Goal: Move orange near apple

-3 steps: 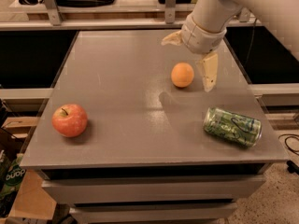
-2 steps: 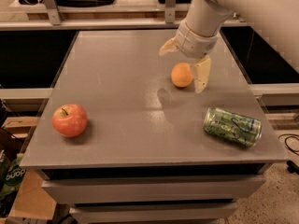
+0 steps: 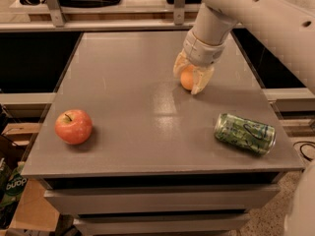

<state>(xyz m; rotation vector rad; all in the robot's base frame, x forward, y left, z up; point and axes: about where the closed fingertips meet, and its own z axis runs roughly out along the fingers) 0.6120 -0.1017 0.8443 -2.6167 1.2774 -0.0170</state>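
Since the earlier frames, the end effector point(image 3: 187, 82) had shifted from a position beside and above the small, round, matte orange fruit point(image 3: 186, 80) and come down over it. The orange itself, the other objects and the flat grey bench point(image 3: 128, 82) showed no displacement.

**Hazards**
- Slip on lift. The orange was smooth and round. Off-centre finger contact would probably let it roll or squirt out once raised.
- Roll-away. The orange rested on the bench directly between the fingers. A failed grasp could send it across the flat surface and possibly over an edge.
- Collision on transfer. The green patterned drinks can point(image 3: 244, 133) lay on its side near the end effector, on the camera side and to the right as viewed. A low or wide sweep could strike it and set it rolling.
- Placement error. The round red apple with pale speckles and a short stem point(image 3: 73, 126) sat well away from the end effector, toward the front left of the bench as viewed. Releasing too close could nudge it, and releasing from height could let the orange roll off.

**End effector state**
The two pale fingers point(image 3: 203, 77) were narrowed to about the width of the orange, one on each side. They were still closing, so the grip was not yet judged closed on the orange. The orange had not yet left the bench. Nothing else was touched.
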